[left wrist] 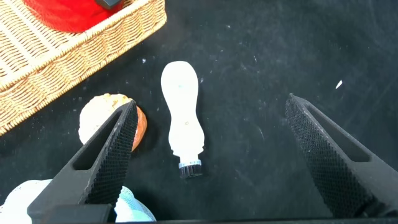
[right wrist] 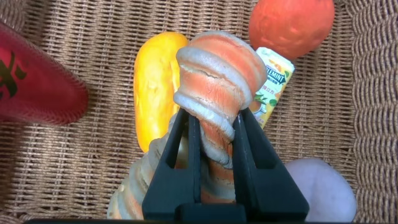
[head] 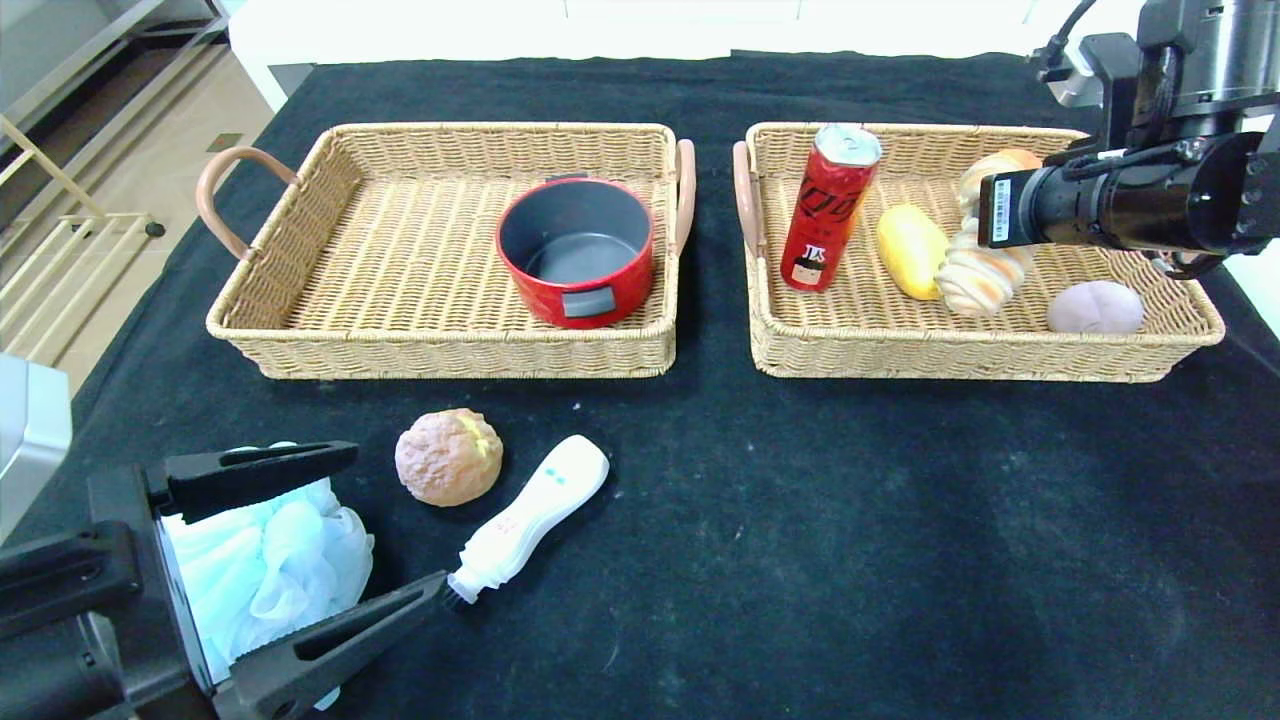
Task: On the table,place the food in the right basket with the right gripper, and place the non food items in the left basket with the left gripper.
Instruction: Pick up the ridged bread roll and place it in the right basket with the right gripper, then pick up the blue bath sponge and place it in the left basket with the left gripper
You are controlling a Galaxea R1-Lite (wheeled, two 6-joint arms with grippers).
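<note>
Hovering low at the near left corner of the black table (head: 800, 560), the left gripper (head: 330, 545) is spreading its fingers wide, gripping nothing, with a pale blue mesh sponge (head: 270, 565) lying beneath it. Just beyond that gripper, a white handheld device (head: 530, 520) is lying flat on the cloth, and a round brownish bun (head: 448, 456) is sitting just beside it, on its left. Farther back from the bun, the left basket (head: 300, 330) is holding a red pot (head: 576, 250). Beside that basket, the right basket (head: 900, 350) is holding an upright red can (head: 830, 207), a yellow bread (head: 910, 250) and a pale purple bun (head: 1095, 307). Over this basket the right gripper (right wrist: 216, 149) is clamping a twisted bread roll (right wrist: 217, 81) between its fingers.
</note>
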